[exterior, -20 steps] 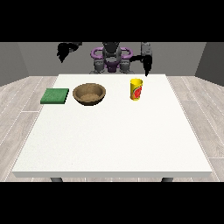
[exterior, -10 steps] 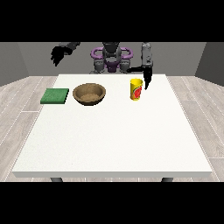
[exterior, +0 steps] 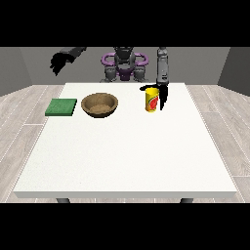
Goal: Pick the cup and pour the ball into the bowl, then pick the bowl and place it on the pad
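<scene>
Cup (exterior: 152, 100): upright on surface (exterior: 127, 151), just beside hand at view's right (exterior: 162, 93); hold cannot be told. Bowl (exterior: 99, 105), pad (exterior: 61, 107) left of cup in view. Other hand (exterior: 60, 62) raised, empty. Pouring, placing outstanding.

On the white table (exterior: 127, 156) sit a green pad (exterior: 61, 107), a brown bowl (exterior: 99, 105) and a yellow cup (exterior: 152, 100) with a red mark.

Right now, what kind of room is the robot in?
Probably a plain test room: a white table on a wood-plank floor, grey walls, and only a cup, bowl and pad.
</scene>
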Motion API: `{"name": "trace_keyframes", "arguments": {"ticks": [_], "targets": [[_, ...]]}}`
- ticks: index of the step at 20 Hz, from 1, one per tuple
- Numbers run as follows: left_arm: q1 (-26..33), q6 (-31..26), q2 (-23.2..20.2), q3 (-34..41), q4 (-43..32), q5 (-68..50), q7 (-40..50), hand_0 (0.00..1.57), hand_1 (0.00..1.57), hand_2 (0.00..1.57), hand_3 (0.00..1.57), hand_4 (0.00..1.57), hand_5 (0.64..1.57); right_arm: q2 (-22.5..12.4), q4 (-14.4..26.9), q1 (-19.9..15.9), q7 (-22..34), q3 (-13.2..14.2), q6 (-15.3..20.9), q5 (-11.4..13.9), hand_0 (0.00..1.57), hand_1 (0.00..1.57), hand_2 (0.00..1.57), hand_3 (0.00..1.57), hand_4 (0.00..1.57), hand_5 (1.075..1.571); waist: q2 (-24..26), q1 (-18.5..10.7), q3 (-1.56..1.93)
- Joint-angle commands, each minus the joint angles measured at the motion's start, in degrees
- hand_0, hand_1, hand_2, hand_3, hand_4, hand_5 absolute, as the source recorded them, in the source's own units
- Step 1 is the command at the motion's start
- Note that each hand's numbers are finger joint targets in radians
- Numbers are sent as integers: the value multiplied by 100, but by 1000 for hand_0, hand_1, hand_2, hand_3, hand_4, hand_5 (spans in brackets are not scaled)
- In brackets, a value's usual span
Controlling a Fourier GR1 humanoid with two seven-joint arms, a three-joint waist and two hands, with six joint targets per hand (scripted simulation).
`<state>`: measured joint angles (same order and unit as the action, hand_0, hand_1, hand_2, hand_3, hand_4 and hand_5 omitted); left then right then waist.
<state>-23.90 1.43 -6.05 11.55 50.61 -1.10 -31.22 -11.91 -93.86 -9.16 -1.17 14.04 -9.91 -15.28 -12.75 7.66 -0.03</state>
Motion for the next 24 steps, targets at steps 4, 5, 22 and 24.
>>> {"name": "trace_keyframes", "arguments": {"ticks": [4, 5, 22, 24], "targets": [[-21, 527, -58, 73, -936, 343, -903, 919, 919, 1316, 1379, 1243, 1538, -313, 49, -147, 70, 335, -408, -550, 0, 0, 0, 0, 662, 1569, -279, 276, 0], [-485, 992, -206, 314, -1110, 347, -793, 1151, 1151, 1571, 1571, 1309, 1475, -177, -435, -117, 233, -25, -264, -291, 0, 0, 0, 121, 650, 1568, -365, 558, -4], [-1059, 3380, -45, -1577, -1354, 2973, 1192, 1337, 1337, 1571, 1571, 1408, 1525, -705, 1119, 4, 556, 563, -648, -617, 0, 0, 0, 250, 634, 1562, 1199, 213, 33], [-1197, 3638, -304, -1997, -1647, 3697, 1681, 1362, 1362, 1571, 1571, 1448, 1533, -937, 1257, -151, 780, 710, -812, -881, 0, 0, 0, 174, 643, 1562, 1303, 348, 48]]}}
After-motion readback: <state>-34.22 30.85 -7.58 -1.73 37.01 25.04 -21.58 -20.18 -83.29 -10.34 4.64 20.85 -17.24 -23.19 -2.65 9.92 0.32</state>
